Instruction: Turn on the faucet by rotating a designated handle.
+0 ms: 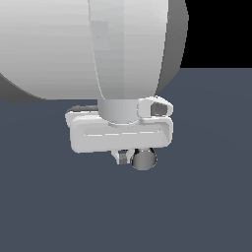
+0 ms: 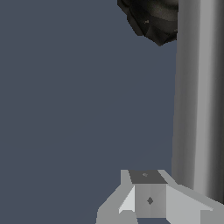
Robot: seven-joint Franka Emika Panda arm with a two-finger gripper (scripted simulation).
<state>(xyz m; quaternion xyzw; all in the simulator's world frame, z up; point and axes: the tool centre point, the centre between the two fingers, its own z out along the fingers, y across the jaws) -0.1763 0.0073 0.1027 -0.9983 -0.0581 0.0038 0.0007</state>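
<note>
Only one finger of the gripper shows in the wrist view, so whether the jaws stand apart or together I cannot tell. Just beside that finger runs the handle, a silver bar whose long axis lies across the finger's reach. At the bar's far end sits the faucet's black base. Seen from the exterior view, the bar's round end pokes out under the gripper. Likely the next move is a sideways push against the bar.

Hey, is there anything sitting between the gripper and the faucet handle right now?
Nothing visible does. In the wrist view the handle runs right beside the finger, with only bare floor around. The gripper hides most of it in the exterior view.
</note>
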